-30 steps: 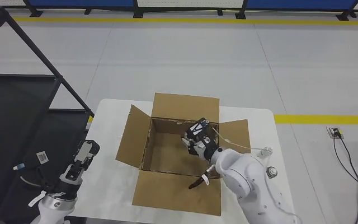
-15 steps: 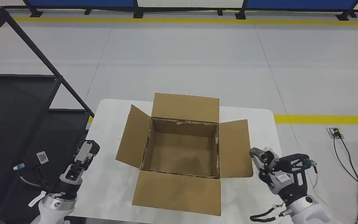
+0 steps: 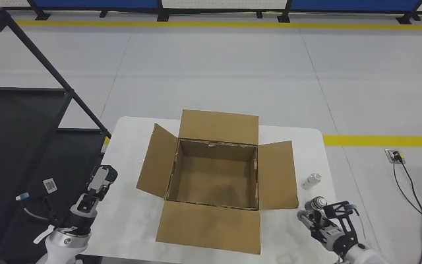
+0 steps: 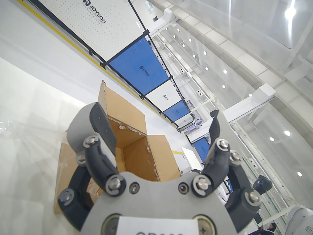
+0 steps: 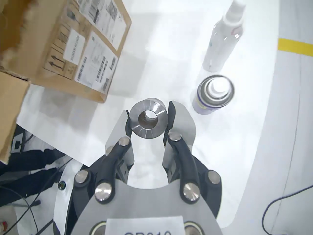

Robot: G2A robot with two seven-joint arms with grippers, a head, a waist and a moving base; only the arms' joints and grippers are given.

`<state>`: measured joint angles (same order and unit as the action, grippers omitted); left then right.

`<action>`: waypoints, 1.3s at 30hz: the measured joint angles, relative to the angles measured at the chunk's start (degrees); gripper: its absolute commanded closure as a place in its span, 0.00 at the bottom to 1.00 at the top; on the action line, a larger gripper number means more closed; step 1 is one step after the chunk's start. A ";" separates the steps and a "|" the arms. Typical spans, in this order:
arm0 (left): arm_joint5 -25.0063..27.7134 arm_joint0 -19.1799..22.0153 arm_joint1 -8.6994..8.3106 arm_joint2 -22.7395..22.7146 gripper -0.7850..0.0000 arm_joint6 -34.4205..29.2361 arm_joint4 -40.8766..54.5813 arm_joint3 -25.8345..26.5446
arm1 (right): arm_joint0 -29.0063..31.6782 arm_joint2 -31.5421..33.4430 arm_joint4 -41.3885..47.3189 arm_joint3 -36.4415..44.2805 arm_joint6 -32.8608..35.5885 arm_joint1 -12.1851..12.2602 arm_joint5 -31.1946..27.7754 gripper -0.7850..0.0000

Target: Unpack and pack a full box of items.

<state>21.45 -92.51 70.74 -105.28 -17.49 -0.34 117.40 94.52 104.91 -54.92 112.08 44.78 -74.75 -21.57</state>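
With the box [image 3: 214,125] open and apparently empty mid-table, unpacking seems in hand: the left gripper [image 4: 156,121] hangs spread open near left, while the right gripper [image 5: 148,119], near right, clamps a metal bushing [image 5: 156,110] that next needs setting down beside the bottle [image 5: 223,42] and spray can [image 5: 212,94].

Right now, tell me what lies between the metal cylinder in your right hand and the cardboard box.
Bare white table, by the right wrist view: nothing stands between the metal cylinder in the right hand and the box flap.
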 measured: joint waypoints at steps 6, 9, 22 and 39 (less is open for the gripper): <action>0.00 0.00 0.00 0.00 0.00 0.00 0.00 0.00 | -5.40 -2.72 -1.88 -6.47 4.58 0.74 -0.45 1.00; 0.00 0.00 0.00 0.00 0.00 0.00 0.00 0.00 | -6.96 -4.01 -4.10 -8.20 5.59 0.97 1.23 1.00; 0.00 0.00 0.00 0.00 0.00 0.00 0.00 0.00 | -11.01 -8.43 -8.60 -12.00 7.41 1.78 3.88 0.73; 0.00 0.00 0.00 0.00 0.00 0.00 0.00 0.00 | -5.09 -5.71 -5.22 -5.29 -0.99 2.59 6.02 0.00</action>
<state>21.45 -92.51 70.74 -105.28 -17.49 -0.34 117.40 89.43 99.20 -60.15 106.79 43.80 -72.15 -15.55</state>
